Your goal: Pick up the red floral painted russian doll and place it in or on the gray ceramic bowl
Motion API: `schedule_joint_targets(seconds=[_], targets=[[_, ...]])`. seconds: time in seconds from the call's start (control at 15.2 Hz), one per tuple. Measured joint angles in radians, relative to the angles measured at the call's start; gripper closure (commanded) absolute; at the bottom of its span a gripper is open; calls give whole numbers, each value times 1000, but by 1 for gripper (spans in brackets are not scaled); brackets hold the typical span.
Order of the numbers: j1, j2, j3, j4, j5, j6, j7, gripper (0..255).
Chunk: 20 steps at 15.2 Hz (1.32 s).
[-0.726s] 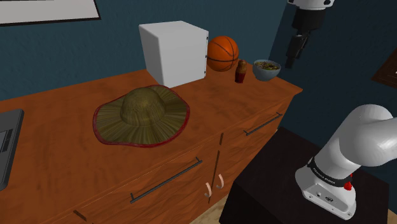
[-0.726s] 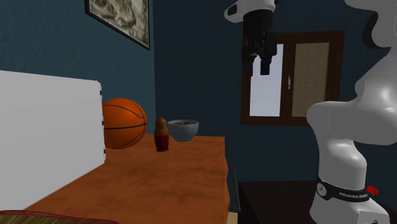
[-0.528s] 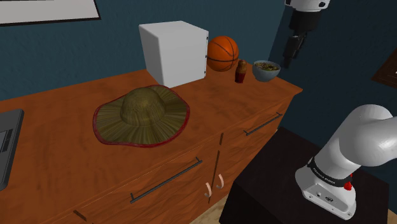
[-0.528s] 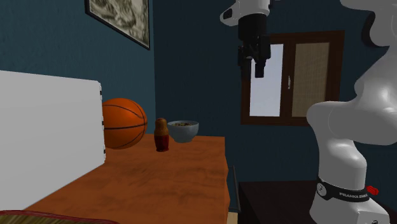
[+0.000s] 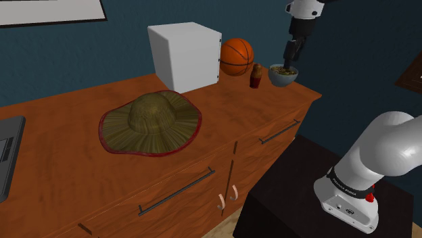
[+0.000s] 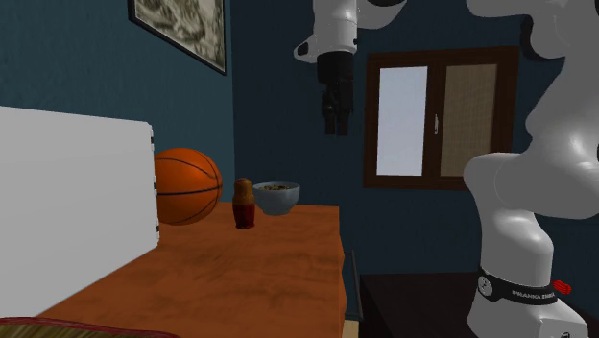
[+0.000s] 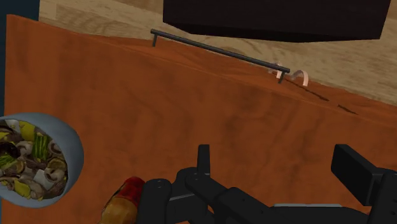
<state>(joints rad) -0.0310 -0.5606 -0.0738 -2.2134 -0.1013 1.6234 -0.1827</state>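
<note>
The small red and brown russian doll [image 5: 256, 76] stands upright on the wooden dresser top [image 5: 223, 108], between the basketball and the grey bowl [image 5: 283, 80]. The bowl holds mixed food and sits by the dresser's far corner [image 6: 275, 202]. My black gripper [image 5: 289, 63] hangs high in the air above the bowl and doll [image 6: 245, 204], fingers apart and empty [image 6: 335, 127]. In the wrist view the doll [image 7: 124, 201] lies just beside the hand and the bowl's rim [image 7: 76, 150] a little further off. The gripper [image 7: 280, 167] is open over bare wood.
A white box [image 5: 184, 54] and an orange basketball [image 5: 237, 55] stand to the left of the doll. A wide straw hat [image 5: 150, 122] lies mid-dresser. Drawer handles [image 5: 278, 131] run along the front. The black stand [image 5: 297, 196] sits beside the dresser. A window [image 6: 437, 115] is behind the arm.
The gripper has swung toward the shoulder view's left, from beyond the dresser's end to above the bowl. Doll and bowl have not moved.
</note>
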Motion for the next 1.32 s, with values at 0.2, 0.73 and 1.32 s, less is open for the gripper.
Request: schedule_joint_targets(seconds=[0.2,0.73,1.32], targets=[[-11,103,-41,39,-10,70,-41,0],[-35,372,-127,200,10,196,-147,0],[-84,703,-186,466,98,264,-273,0]])
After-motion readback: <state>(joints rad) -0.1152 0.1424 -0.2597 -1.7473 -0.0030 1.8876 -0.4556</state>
